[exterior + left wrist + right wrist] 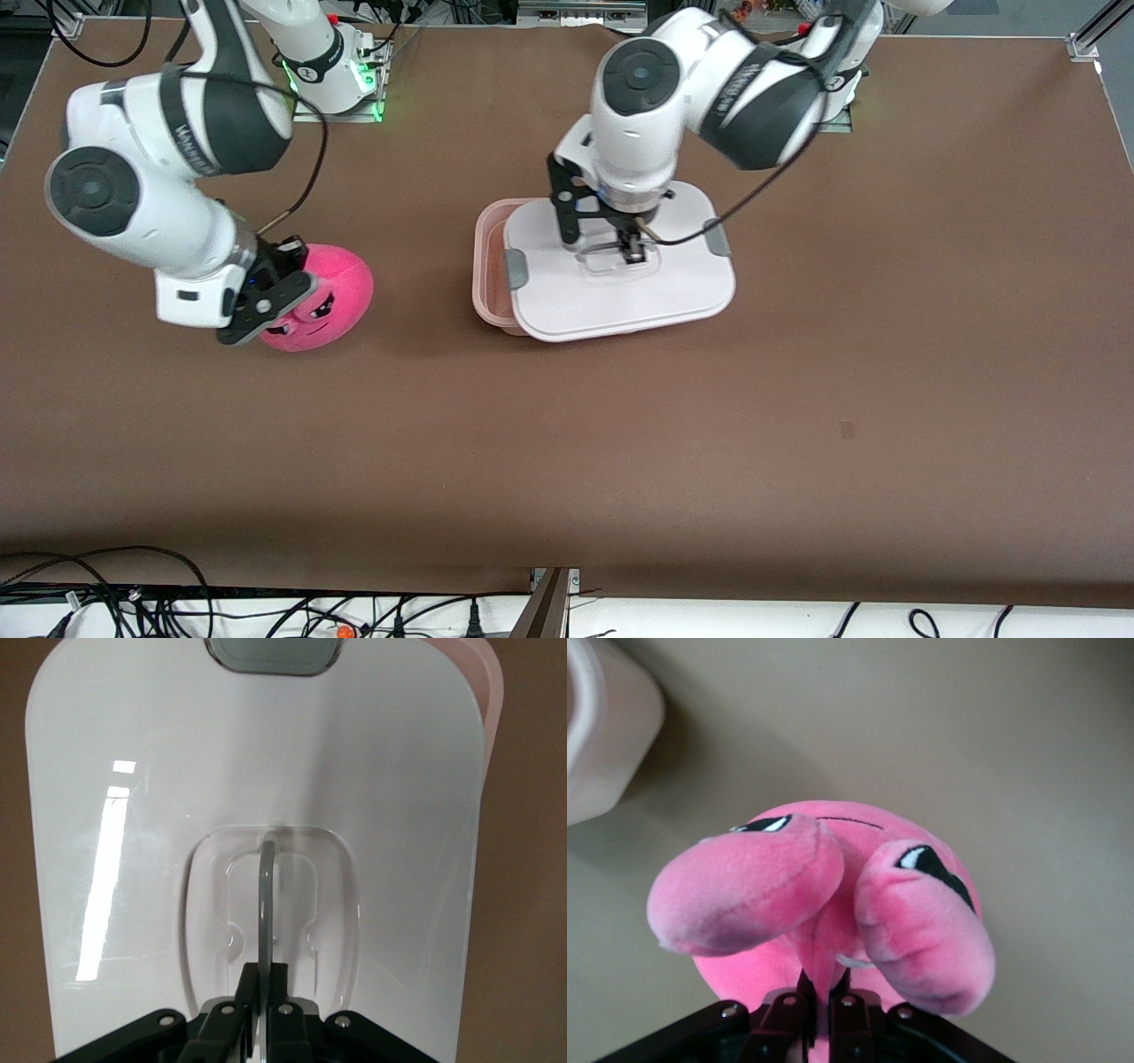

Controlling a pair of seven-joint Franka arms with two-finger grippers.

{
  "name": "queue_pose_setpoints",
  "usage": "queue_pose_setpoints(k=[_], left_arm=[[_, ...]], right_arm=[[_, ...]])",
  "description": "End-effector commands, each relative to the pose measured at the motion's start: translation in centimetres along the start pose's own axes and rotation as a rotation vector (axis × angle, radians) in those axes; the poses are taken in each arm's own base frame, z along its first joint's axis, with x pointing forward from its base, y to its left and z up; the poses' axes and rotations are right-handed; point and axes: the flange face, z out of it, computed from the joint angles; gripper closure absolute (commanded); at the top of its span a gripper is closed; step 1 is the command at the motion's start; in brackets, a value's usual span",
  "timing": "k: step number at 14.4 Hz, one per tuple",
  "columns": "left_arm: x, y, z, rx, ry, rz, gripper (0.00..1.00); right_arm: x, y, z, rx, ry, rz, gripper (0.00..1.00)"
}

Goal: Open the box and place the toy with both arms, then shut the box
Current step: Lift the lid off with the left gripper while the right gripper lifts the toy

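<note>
Brown tabletop (620,425) carries your translucent pinkish plastic box (489,266), its white lid (620,283) held in the air above it, off to one side (so the rim shows). Your left gripper (631,251) pinches the lid's handle (265,904), presumably to set it aside. Toward the right arm's end, your right gripper (819,997) is clamped into the round pink plush toy (328,297), ready to carry.

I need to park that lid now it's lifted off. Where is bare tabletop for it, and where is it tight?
Bare table runs from the box toward the left arm's end, and across the whole strip nearer the front camera. A narrower gap lies between box and toy. Crowded: around the toy, pinched by the right gripper, and over the lid, whose handle the left gripper grips.
</note>
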Motion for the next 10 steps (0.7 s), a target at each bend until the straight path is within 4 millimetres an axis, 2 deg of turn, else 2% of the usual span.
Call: queue_pose_setpoints(k=[1,3,7,9,10], left_arm=[[-5.0,-3.2,-2.0,-0.039,0.006,0.016,1.00],[-9.3,-6.0,-2.8,-0.060,-0.007,-0.021,1.00],[-17.6,-11.5,-3.5,-0.069,0.009,-0.038,1.00],[-21.3,-13.3,-3.4,-0.075,0.014,-0.006,1.00],[-22.9,-13.6,-3.4,-0.081,0.014,0.002,1.00]], right_arm=[[1.8,-4.5,-1.3,-0.030,-0.037,-0.098,1.00],[3.8,-10.7,-2.8,-0.083,-0.060,-0.196,1.00],[5.8,-17.6,-4.1,-0.112,-0.101,-0.307,1.00],[7.0,-21.8,-4.3,-0.130,-0.104,-0.374,1.00],[7.8,-23.8,-3.9,-0.137,-0.103,-0.405,1.00]])
